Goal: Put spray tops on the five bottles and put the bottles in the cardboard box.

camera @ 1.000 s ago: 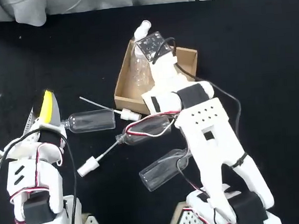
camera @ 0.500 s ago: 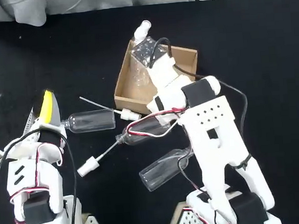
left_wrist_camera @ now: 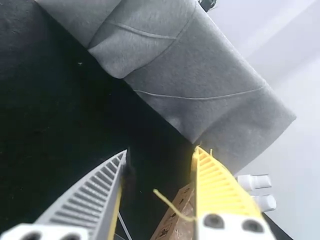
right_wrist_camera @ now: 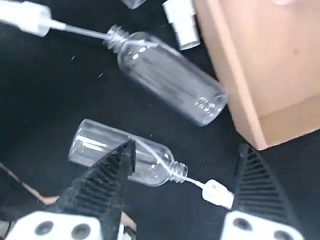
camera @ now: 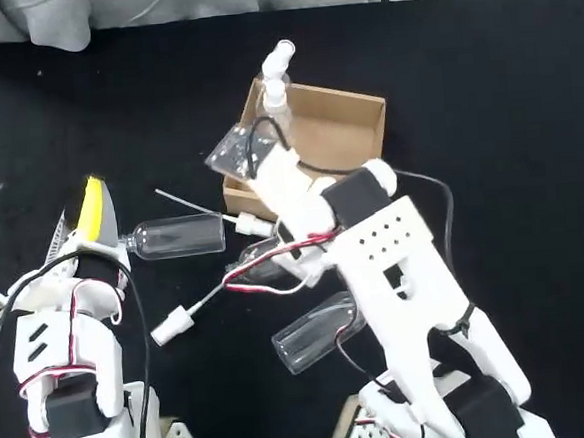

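1. High view: fixed overhead, looking steeply down on the table [camera: 523, 83]; arm bases at 6 o'clock, cardboard box [camera: 341, 135] just 12 o'clock of centre, grey cloth [camera: 157, 3] at the 12 o'clock edge;
2. Left wrist view: low, facing outward and somewhat down past the left gripper [left_wrist_camera: 160, 150]; shares the grey cloth and a corner of the cardboard box with the high view;
3. Right wrist view: close, facing down past the right gripper [right_wrist_camera: 188, 145]; shares the cardboard box wall and a clear bottle [right_wrist_camera: 170, 77] with the high view.
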You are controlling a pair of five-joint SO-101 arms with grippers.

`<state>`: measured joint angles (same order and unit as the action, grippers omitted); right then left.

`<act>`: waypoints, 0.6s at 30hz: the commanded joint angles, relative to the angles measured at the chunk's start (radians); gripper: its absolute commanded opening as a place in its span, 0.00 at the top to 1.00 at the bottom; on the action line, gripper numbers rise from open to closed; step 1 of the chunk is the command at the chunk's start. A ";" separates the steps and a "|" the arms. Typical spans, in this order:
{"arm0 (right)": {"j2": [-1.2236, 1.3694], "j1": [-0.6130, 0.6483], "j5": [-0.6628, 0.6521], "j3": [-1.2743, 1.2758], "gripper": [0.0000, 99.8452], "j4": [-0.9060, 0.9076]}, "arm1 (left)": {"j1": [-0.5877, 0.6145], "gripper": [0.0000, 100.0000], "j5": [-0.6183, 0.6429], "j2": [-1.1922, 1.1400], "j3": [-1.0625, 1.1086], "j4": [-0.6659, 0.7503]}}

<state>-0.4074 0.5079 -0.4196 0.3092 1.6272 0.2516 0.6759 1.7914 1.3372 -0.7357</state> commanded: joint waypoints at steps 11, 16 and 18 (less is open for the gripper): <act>-0.054 0.101 -0.029 -0.036 0.72 0.048 | 0.007 0.81 -0.002 0.012 -0.012 0.025; -0.054 0.132 -0.031 -0.033 0.72 0.048 | 0.008 0.81 -0.002 0.012 -0.012 0.025; -0.054 0.164 -0.031 -0.016 0.72 0.048 | 0.008 0.81 -0.002 0.012 -0.012 0.025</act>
<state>-0.4074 0.6168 -0.4396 0.3092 1.6701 0.2516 0.6759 1.7914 1.3372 -0.7357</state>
